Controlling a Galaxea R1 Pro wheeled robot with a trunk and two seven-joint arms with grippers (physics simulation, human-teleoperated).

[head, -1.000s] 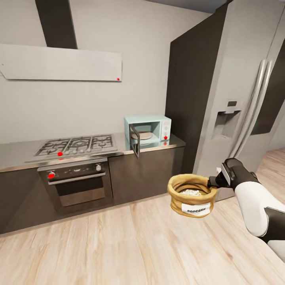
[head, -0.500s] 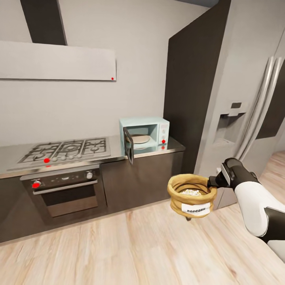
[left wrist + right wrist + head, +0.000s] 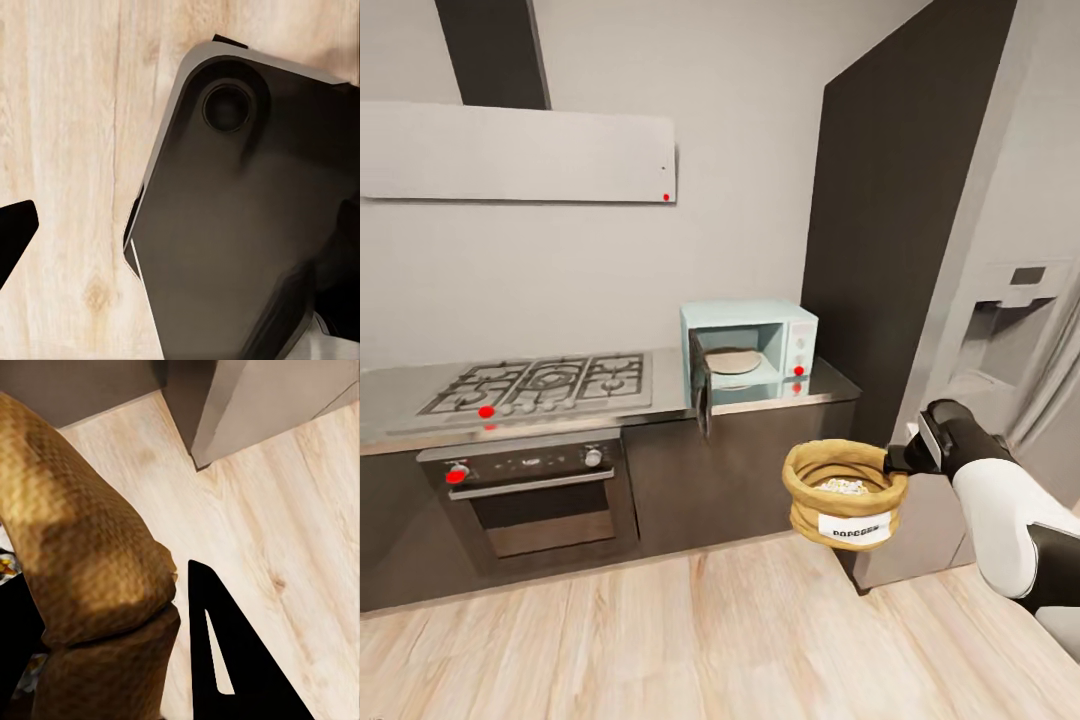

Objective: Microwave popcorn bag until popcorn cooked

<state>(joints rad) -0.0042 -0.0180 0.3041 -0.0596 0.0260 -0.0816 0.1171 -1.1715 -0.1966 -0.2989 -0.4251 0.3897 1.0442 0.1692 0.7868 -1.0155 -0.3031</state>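
A gas hob (image 3: 540,382) with black grates and a red dot at its front edge sits at the left. Below it, a built-in oven (image 3: 530,495) with a dark window, a bar handle and knobs, one of them red. Above, a pale flat hood (image 3: 515,155) with a small red dot hangs on the wall under a dark chimney (image 3: 495,50). A tall dark panel (image 3: 890,210) stands beside a grey fridge (image 3: 1010,300) with a dispenser recess. Light wood floor (image 3: 660,640) lies below.

Even, soft, shadowless light fills the head view; the wall (image 3: 740,150) reads pale and flat. The worktop (image 3: 660,395) carries a dull sheen with faint red reflections. Edges look slightly soft and stretched toward 3 o'clock. Both wrist views are blurry up close.
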